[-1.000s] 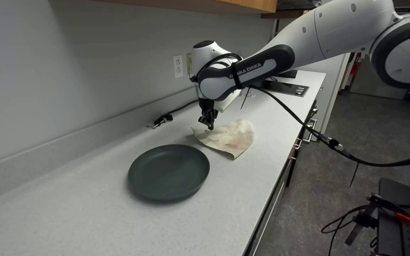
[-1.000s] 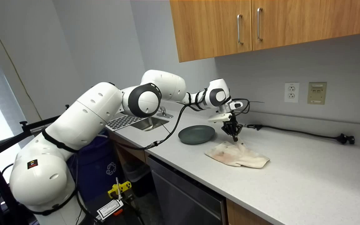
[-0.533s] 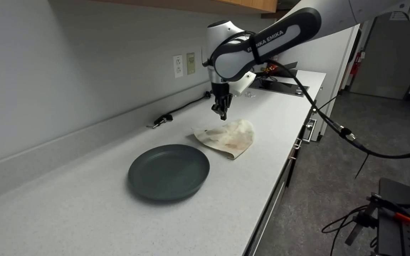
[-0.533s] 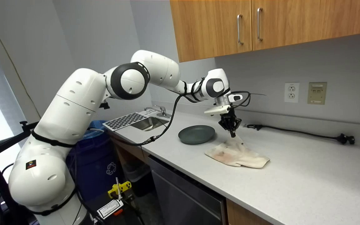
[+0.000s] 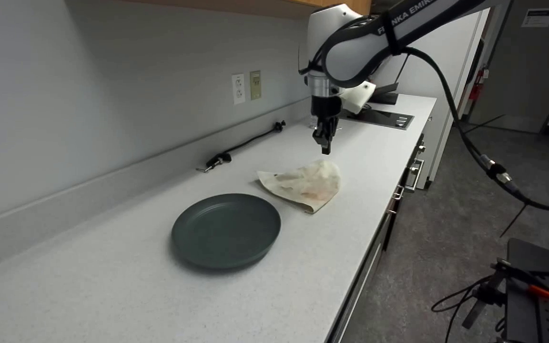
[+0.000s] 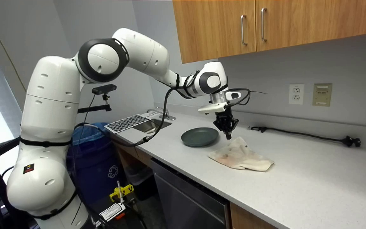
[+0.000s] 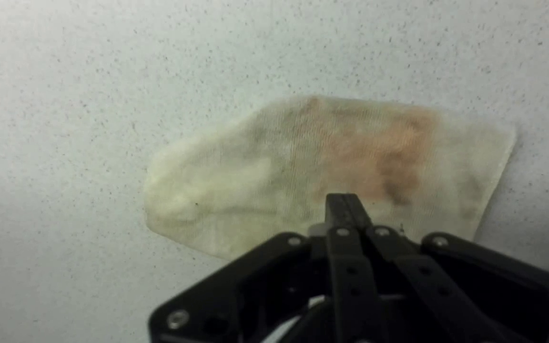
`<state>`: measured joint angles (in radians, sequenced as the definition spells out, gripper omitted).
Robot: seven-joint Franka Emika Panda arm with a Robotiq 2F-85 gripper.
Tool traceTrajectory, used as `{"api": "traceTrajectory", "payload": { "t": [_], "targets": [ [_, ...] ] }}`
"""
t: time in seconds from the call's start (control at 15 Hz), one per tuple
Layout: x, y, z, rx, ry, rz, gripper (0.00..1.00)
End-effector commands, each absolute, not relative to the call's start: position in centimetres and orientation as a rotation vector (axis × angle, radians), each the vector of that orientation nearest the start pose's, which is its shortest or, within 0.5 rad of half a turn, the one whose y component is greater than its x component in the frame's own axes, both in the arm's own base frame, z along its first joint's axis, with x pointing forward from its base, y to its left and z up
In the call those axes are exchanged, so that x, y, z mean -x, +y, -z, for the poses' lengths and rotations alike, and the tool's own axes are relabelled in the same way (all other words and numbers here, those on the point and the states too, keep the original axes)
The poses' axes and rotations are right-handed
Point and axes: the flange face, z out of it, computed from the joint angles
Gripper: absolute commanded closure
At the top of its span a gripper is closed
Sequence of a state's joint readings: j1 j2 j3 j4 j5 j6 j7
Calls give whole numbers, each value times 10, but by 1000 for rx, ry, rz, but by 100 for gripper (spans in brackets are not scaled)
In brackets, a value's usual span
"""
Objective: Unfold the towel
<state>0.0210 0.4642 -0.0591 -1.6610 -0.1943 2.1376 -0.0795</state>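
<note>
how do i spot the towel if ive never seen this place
Find the pale counter under the wooden cabinets, then the round green plate on it. Beside the plate, not touching it, lies the towel. Unlike the smooth plate and the black cord near the wall, it is rumpled cream cloth with a reddish patch.

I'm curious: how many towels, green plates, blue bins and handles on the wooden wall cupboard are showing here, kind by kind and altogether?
Towel: 1
Dark green plate: 1
Blue bin: 1
Cupboard handles: 2
Total: 5
</note>
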Motion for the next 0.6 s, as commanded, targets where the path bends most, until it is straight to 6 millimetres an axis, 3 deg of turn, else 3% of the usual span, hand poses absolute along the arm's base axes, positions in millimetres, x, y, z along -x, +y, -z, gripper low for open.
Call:
{"api": "traceTrajectory", "payload": {
  "t": [0.0,0.33,0.47,0.53],
  "targets": [
    [-622,-36,-372,3284,-275,122,100],
    [-560,-45,-404,3252,-199,293,100],
    [-531,-48,-416,3234,-176,355,73],
    [-518,-48,-420,3230,-173,384,68]
  ]
}}
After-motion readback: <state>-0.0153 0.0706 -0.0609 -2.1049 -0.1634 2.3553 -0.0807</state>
